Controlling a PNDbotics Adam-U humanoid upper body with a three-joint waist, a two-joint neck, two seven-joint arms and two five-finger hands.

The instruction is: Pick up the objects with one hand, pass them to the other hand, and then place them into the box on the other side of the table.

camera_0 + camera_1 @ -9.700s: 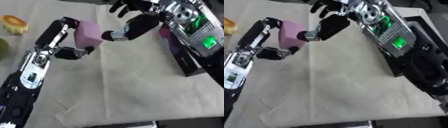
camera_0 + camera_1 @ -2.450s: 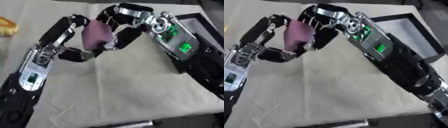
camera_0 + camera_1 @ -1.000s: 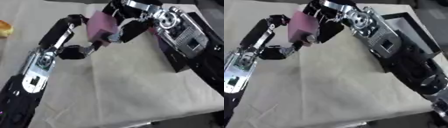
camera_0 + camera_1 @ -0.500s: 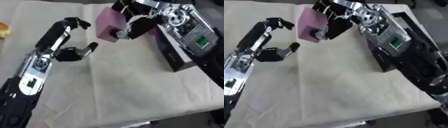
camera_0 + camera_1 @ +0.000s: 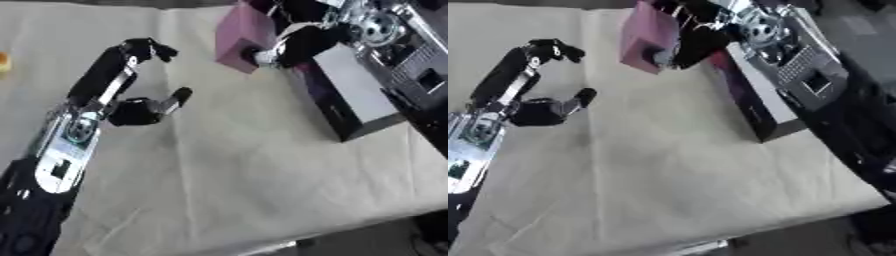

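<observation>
The right hand's fingers (image 5: 262,54) were curled round the pink block (image 5: 241,35), thumb pressed on its near face. That right hand (image 5: 293,40) held the block in the air, just left of the black box (image 5: 350,97) at the tabletop's right side. The left hand (image 5: 131,80) hung over the cloth-covered tabletop (image 5: 227,170), well apart from the block, its fingers (image 5: 150,49) arched and thumb out with nothing between them. At the far left edge a small yellow-orange thing (image 5: 3,62) showed, too cut off to name.
</observation>
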